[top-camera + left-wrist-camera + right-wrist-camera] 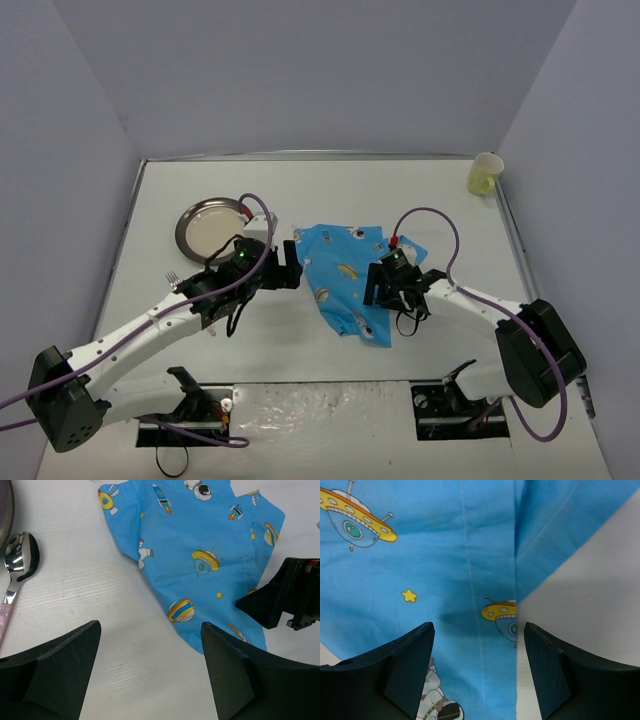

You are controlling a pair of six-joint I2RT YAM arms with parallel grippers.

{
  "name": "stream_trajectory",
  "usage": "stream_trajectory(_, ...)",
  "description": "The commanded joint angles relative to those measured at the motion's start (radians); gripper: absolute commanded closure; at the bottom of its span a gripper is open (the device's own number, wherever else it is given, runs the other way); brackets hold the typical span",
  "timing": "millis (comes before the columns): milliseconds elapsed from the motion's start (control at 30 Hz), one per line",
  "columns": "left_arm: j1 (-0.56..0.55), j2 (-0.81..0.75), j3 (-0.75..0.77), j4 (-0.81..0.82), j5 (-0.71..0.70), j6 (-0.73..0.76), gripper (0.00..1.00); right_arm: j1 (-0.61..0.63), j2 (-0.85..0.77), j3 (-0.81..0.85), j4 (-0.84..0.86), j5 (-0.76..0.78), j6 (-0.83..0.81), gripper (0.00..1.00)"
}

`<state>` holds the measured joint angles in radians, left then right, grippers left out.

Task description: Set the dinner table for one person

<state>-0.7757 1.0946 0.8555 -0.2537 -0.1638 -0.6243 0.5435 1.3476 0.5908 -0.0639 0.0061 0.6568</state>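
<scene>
Blue cloth lay by the open, empty left fingers and right fingers.
The right might pinch one layer, bunching it.

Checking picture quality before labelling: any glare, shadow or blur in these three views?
Top external: soft, even light, with a pale sheen on the plate. Left wrist: bright glints on the spoon, its bowl mirror-like. Right wrist: a soft dark shadow on the cloth under the right gripper; the print is crisp.

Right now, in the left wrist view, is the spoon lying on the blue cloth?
No, the spoon lies on the bare dinner table, clearly apart from the blue cloth.
</scene>
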Motion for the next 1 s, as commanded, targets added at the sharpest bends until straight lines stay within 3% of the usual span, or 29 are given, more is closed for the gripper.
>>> stream_trajectory(0,0.006,-0.029,0.013,0.01,-0.03,0.005,0.22,0.041,0.085,0.018,0.0,0.086,0.047,0.31)
stream_trajectory(133,0.006,-0.04,0.013,0.008,-0.036,0.01,0.23,0.074,0.128,0.04,-0.029,0.123,0.062,0.35)
stream_trajectory(200,0.006,-0.043,0.013,0.004,-0.041,0.015,0.22,0.085,0.133,0.048,-0.043,0.137,0.068,0.42)
stream_trajectory(300,0.006,-0.045,0.01,0.004,-0.047,0.018,0.23,0.09,0.122,0.047,-0.052,0.142,0.071,0.55)
stream_trajectory(533,0.006,-0.037,0.007,0.016,-0.038,0.016,0.22,0.096,0.061,0.064,-0.111,0.172,0.078,0.97)
stream_trajectory(967,0.006,0.007,-0.004,0.063,0.006,-0.013,0.22,0.116,-0.081,0.243,-0.255,0.17,0.051,1.0)
